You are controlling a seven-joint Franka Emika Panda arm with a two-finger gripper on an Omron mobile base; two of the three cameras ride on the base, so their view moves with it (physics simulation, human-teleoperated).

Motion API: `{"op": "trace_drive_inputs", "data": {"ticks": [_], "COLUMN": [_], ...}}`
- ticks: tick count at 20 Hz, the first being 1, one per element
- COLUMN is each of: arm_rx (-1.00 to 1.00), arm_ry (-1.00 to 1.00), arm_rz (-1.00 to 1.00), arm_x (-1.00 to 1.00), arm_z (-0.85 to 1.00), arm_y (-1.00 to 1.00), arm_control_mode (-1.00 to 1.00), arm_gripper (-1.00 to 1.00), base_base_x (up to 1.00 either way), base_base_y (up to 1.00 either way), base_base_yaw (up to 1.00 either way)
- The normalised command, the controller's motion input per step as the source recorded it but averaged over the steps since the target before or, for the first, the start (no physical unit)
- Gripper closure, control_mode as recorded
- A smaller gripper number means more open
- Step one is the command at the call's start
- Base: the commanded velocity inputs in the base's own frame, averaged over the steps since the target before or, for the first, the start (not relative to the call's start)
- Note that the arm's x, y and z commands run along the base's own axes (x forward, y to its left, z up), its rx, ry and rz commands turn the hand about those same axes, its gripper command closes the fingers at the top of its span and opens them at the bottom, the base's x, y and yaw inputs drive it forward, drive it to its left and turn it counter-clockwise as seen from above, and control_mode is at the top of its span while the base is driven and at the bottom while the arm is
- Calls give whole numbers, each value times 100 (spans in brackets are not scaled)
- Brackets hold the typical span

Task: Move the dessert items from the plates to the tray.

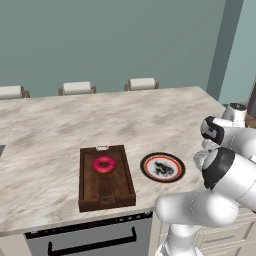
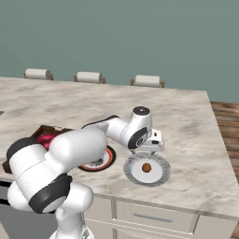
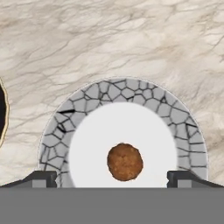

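Marble counter [image 1: 45,135], pale with grey veins, carries everything; three chair backs [image 1: 77,88] line its far edge. Dark oven front [image 1: 90,235] sits under the near edge, drawers [image 2: 158,218] under the near right part.

Tray [image 1: 106,196]: dark brown wood, raised rim, slatted floor, lying close to the near edge of the counter, long side running front to back. Pink doughnut [image 1: 104,164] lies inside it, in the far half, flat on the slats.

Patterned plate [image 1: 162,167]: black rim, red ring, white centre with black pattern, just right of the tray, apart from it, nothing on it in the left base view.

Pale plate [image 2: 147,169]: grey cracked-stone rim, white centre, right of the patterned plate, near the front edge toward the counter's right end. The two plates sit close, narrow gap between.

Brown lump [image 3: 125,162]: small, round, rough, sitting about mid-plate on the pale plate's white centre.

Gripper [image 3: 112,177]: pointing down over the pale plate, fingers spread wide, one tip either side of the brown lump, not touching it. Whether the tips touch the plate, can't tell.
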Motion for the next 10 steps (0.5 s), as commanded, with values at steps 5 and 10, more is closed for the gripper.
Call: {"op": "trace_drive_inputs", "data": {"ticks": [5,10], "arm_rx": [0,0], "arm_ry": [0,0], "arm_rz": [0,0], "arm_x": [0,0], "arm_z": [-18,-18], "arm_y": [-18,-21], "arm_control_mode": [-100,-100], "arm_gripper": [-100,-100], "base_base_x": [0,0], "base_base_y": [0,0], "base_base_yaw": [0,0]}}
